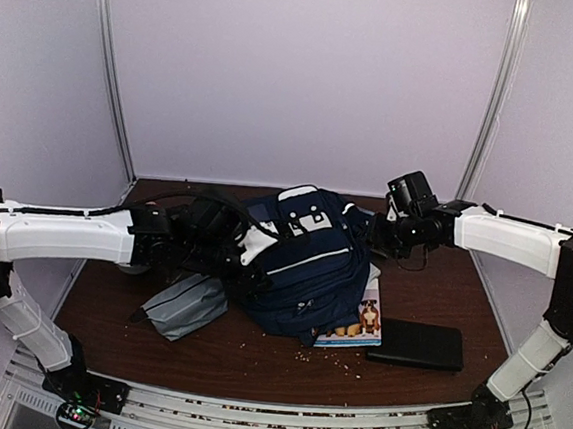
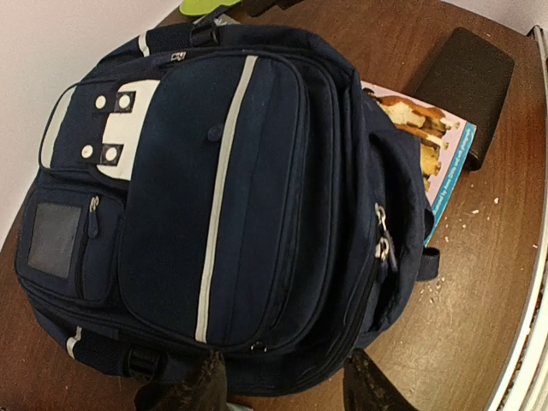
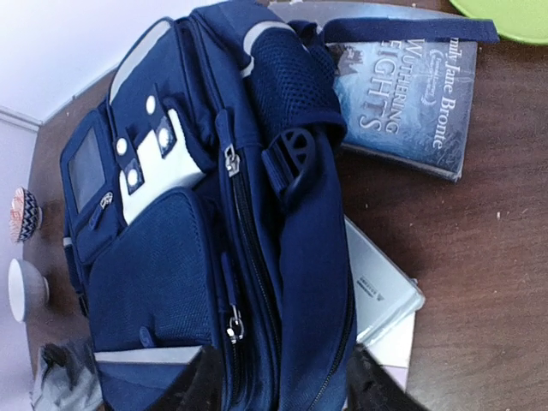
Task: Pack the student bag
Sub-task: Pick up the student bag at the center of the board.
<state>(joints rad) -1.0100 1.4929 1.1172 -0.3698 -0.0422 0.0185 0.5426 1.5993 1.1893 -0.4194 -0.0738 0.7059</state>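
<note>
Jaws of both arms parted astride student bag (image 1: pixel 302 266); crumbs (image 1: pixel 304 357) on brown table (image 1: pixel 422 385); lilac walls (image 1: pixel 299 75)

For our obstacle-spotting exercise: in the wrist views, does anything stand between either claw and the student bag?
Nothing visible does. The student bag lies right ahead of the left claw and the right claw, nothing between.

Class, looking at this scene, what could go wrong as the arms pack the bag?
1. The navy striped fabric backpack looks zipped shut, so nothing may go in.
2. It partly covers the dark paperback book and the colourful picture book; pulling them could drag the bag.
</note>
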